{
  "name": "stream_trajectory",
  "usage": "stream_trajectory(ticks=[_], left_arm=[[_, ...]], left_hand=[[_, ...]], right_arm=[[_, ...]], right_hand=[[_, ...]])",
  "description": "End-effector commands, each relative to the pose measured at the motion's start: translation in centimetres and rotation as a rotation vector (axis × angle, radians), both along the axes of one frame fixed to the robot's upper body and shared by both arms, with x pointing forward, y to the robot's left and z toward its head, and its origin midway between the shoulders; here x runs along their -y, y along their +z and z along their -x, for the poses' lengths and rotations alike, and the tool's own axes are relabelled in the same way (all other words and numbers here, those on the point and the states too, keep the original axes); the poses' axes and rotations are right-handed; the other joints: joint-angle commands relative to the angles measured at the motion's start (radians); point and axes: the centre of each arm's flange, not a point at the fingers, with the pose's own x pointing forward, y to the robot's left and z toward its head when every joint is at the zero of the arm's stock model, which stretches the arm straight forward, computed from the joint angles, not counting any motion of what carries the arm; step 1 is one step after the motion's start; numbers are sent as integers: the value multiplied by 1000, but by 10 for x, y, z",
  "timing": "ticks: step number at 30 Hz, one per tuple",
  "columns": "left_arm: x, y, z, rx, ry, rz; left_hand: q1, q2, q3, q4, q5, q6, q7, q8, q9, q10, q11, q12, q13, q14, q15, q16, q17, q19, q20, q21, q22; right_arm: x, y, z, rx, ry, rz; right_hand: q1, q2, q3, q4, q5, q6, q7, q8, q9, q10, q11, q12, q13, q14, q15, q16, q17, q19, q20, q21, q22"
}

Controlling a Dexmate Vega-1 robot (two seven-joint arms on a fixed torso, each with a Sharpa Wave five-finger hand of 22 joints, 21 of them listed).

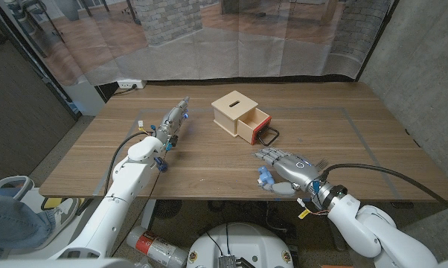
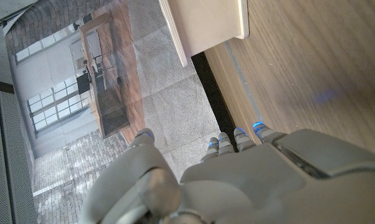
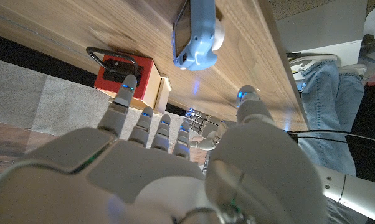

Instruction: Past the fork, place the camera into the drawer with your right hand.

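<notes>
A small blue camera [image 1: 266,179] lies on the table near the front edge, and it also shows in the right wrist view [image 3: 197,34]. My right hand [image 1: 289,168] hovers just right of it, fingers spread, holding nothing; the camera sits apart from the fingertips [image 3: 144,115]. The wooden box [image 1: 235,110] stands mid-table, its red-fronted drawer [image 1: 260,121] pulled partly out towards me with a black wire handle [image 1: 269,137]. My left hand [image 1: 173,122] is over the table left of the box, fingers stretched out and holding nothing. The box's corner [image 2: 206,25] shows past the left hand [image 2: 250,180].
A person's jeans [image 1: 8,216] are at the table's near left corner, also seen in the right wrist view [image 3: 327,68]. A curtain hangs behind the table's far edge. Bare wood [image 1: 336,134] lies right of the box.
</notes>
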Motion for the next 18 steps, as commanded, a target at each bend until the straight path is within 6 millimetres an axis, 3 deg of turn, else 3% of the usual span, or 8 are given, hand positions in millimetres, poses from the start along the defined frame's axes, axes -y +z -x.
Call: stream_trajectory(ticks=[1, 3, 7, 18], left_arm=[[-1, -1, 0, 2, 5, 4], [-1, 0, 0, 3, 4, 3], [-1, 0, 0, 4, 4, 5], [-2, -3, -3, -4, 3, 10]], left_hand=[[2, 8, -7, 0, -7, -1, -6, 0, 4, -5, -4, 0, 3, -3, 9, 5, 4, -4, 5, -1, 4], [3, 8, -7, 0, -7, -1, -7, 0, 4, -6, -4, 0, 3, -4, 10, 5, 4, -4, 5, -1, 4], [3, 9, -8, 0, -7, -3, -7, 0, 4, -6, -4, 0, 3, -5, 11, 5, 4, -4, 5, -1, 4], [3, 10, -9, 0, -8, -4, -9, 1, 4, -6, -4, 0, 3, -4, 10, 5, 4, -4, 6, 0, 4]], right_arm=[[4, -3, -8, -40, -94, 31], [4, -4, -8, -36, -92, 32], [5, -6, -8, -26, -82, 30], [0, -11, -14, -47, -117, 43]], right_hand=[[1, -11, -3, 2, 9, -13, -6, 1, 3, -10, 9, -3, 3, 11, 9, 6, 3, 31, 0, 8, 3], [2, -12, -4, 2, 10, -13, -10, 3, 3, -11, 12, -2, 3, 15, 9, 7, 3, 43, -1, 11, 3], [11, -17, -8, 1, 17, 28, -30, 24, 2, 8, -8, 14, 3, 33, -1, 12, 2, 110, 0, 27, 4], [16, -19, -10, -1, 20, 47, -32, 29, 2, 12, -7, 17, 3, 39, -9, 13, 2, 129, 2, 29, 4]])
